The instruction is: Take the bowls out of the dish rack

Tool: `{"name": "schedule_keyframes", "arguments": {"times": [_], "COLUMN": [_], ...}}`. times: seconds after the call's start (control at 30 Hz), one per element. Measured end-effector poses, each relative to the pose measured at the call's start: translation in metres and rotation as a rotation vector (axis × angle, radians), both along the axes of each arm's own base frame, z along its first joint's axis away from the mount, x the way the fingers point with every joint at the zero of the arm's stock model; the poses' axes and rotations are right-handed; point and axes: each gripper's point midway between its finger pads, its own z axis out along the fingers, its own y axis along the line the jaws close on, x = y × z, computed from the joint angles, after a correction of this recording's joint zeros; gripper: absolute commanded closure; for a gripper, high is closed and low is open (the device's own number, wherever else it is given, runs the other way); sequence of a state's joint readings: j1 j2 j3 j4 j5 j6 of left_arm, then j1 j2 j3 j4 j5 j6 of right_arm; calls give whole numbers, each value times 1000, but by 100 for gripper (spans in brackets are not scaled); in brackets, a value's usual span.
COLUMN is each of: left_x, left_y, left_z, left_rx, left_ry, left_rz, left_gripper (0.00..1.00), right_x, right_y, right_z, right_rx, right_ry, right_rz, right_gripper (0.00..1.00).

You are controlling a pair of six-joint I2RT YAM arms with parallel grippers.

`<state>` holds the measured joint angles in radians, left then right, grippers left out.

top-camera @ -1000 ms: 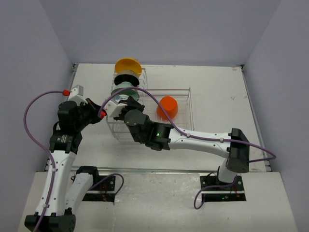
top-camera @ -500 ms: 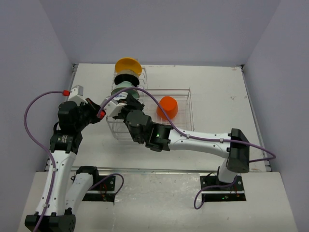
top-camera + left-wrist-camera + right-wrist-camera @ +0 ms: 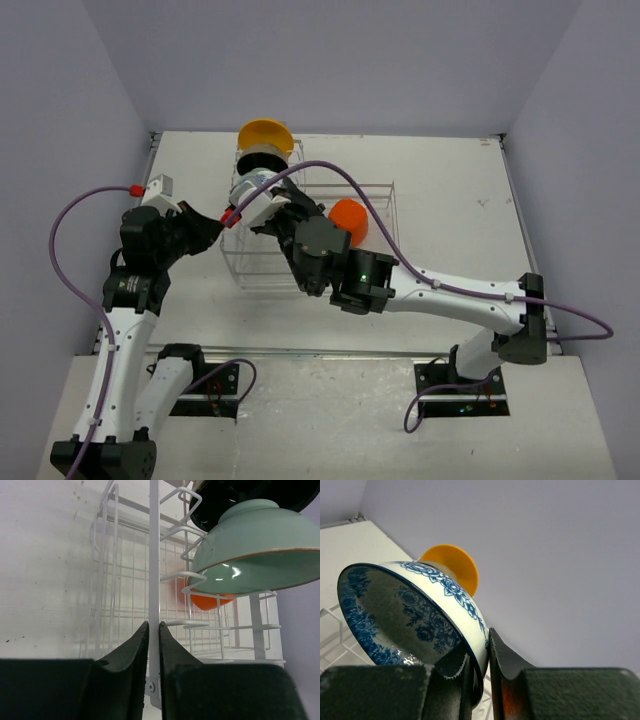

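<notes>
Five bowls in view: four in the dish rack [image 3: 248, 262], one out of it. R gripper [image 3: 479, 646] is clamped on the rim of the blue-and-white bowl [image 3: 415, 610], one finger inside and one outside. The bowl is tilted w/ its patterned inside facing the wrist cam, held up in the air. From the top cam the R arm reaches across the rack from the right, w/ its wrist over the tall slotted section at the rack's left end. Yellow bowl [image 3: 265, 134] stands on edge at the far end of that section, w/ the black bowl [image 3: 262, 158] just in front of it. Mint green bowl [image 3: 255, 555] comes next, sitting tilted in the wire loops w/ the black one touching or nearly touching behind it; can't tell which. Orange-red bowl [image 3: 350, 220] lies in the low basket part, well apart from the other three; in the L wrist view it shows thru the wires below the mint one. L gripper [image 3: 154, 626] is at the rack's left side. Its fingers sit on either side of a vertical white post [image 3: 154, 540] of the tall section, w/ no gap visible btwn pads and wire, so it looks pinched on the post. Rack stands on the white table [image 3: 450, 190], toward the far left.
</notes>
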<state>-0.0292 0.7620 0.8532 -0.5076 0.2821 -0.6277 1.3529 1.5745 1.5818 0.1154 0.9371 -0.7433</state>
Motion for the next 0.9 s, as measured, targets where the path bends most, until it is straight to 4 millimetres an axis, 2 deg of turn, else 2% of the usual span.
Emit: {"name": "schedule_keyframes", "arguments": {"times": [0.1, 0.23, 0.37, 0.47, 0.57, 0.67, 0.9], "left_x": [0, 2, 0, -1, -2, -4, -13], "left_y": [2, 4, 6, 6, 8, 7, 10], "left_z": [-2, -4, -8, -7, -5, 5, 47], "left_rx": [4, 14, 16, 19, 24, 23, 32], "left_ry": [15, 30, 53, 63, 74, 65, 5], "left_rz": [9, 23, 29, 32, 39, 39, 50], "left_gripper": [77, 62, 57, 55, 48, 39, 33], "right_x": [-2, -5, -6, -6, -7, -7, -9], "right_y": [-17, -37, -49, -51, -51, -51, -53], "right_z": [21, 34, 35, 30, 23, 19, 23], "right_rx": [50, 77, 84, 78, 57, 41, 56], "right_ry": [-8, -1, 17, 34, 52, 63, 88], "right_rz": [-15, -28, -45, -48, -47, -47, -38], "right_gripper": [100, 100, 100, 100, 100, 100, 100]}}
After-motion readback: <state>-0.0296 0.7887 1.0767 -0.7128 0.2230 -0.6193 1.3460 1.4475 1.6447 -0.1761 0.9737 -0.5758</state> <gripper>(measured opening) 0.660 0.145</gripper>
